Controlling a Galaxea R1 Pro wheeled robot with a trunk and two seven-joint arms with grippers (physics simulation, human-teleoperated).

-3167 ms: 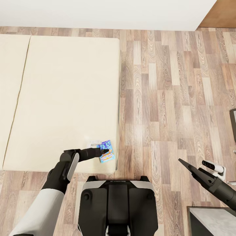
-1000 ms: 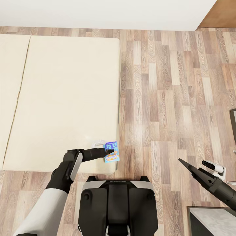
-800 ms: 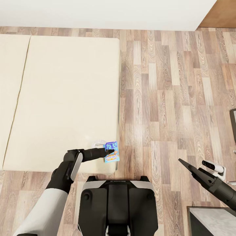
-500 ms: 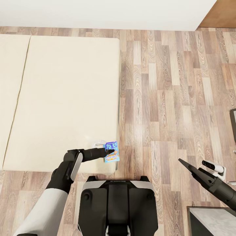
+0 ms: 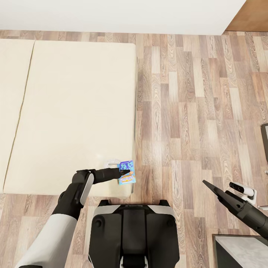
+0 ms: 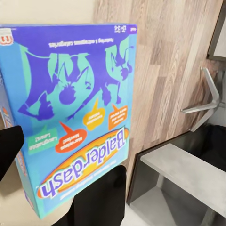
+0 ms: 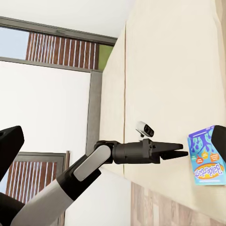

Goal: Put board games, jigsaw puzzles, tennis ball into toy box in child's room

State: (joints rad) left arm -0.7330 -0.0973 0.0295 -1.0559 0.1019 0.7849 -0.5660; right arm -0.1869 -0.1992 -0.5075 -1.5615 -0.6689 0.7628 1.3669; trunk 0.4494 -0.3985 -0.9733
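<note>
A blue board game with cartoon print lies flat under my left gripper's fingers, not held, on the near right corner of the beige bed. In the left wrist view the box lies beneath the black fingers of my left gripper, with floor beyond it. The right wrist view shows the same box at the tip of my left gripper. My right gripper hangs open over the floor to the right, its fingers spread wide.
My base stands just before the bed's corner. A grey-topped cabinet sits at the lower right, also in the left wrist view. A dark object lies at the right edge. Wood floor stretches to the right of the bed.
Since 3.2 s ago my left gripper has slid the board game a little right, to the bed's corner edge. Nothing has moved over the last second.
</note>
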